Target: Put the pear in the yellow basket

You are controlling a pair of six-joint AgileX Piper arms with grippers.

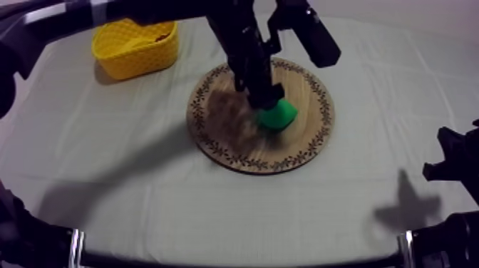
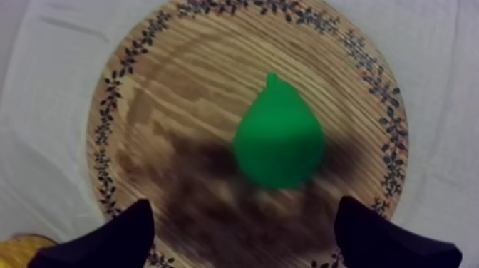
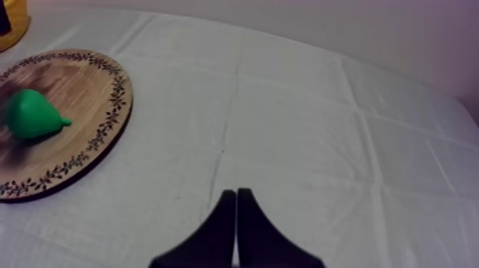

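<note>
Green pear [image 1: 276, 114] lay on the wooden board [image 1: 214, 139], slightly toward three o'clock. Left gripper [image 2: 244, 207] hovered above it, fingers spread (approach step, nothing gripped). Next: lower, close, carry to the yellow basket [image 1: 135, 46] at ten o'clock. Right gripper [image 3: 236, 214] rested closed.
</note>
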